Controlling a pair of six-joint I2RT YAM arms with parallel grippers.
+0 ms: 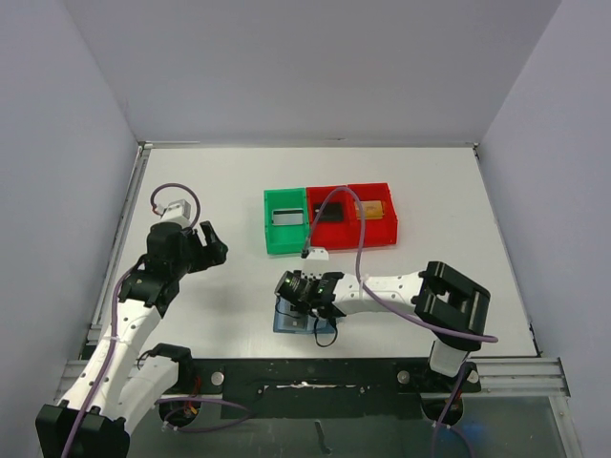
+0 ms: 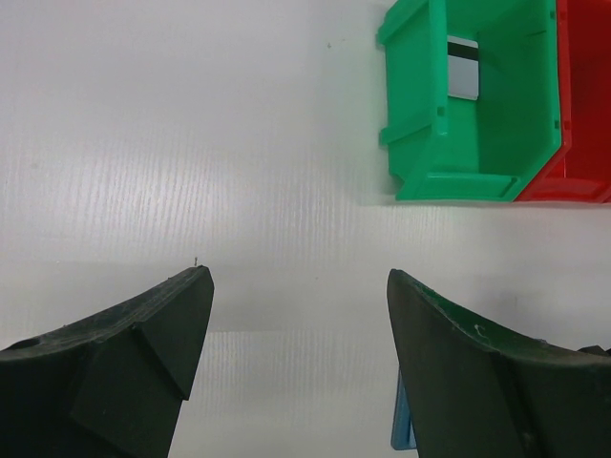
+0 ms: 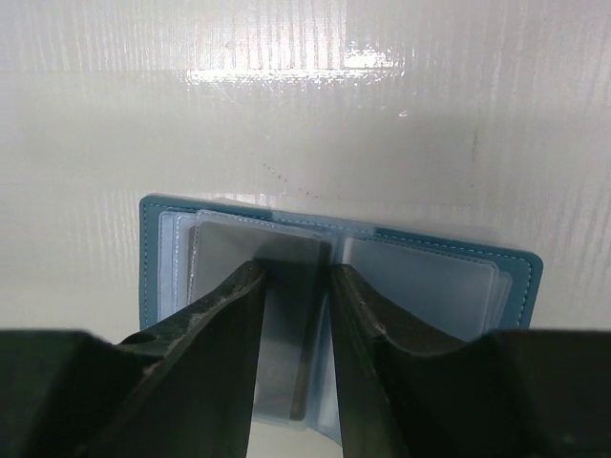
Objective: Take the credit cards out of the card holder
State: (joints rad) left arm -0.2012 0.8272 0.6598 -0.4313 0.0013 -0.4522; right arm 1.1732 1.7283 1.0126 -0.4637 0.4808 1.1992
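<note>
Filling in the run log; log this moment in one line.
left pincer open, empty | right pincer over open light-blue bifold card holder, astride dark grey flat card, grip unclear

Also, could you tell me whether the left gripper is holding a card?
No, the left gripper is open, and only the table shows between its jaws.
</note>
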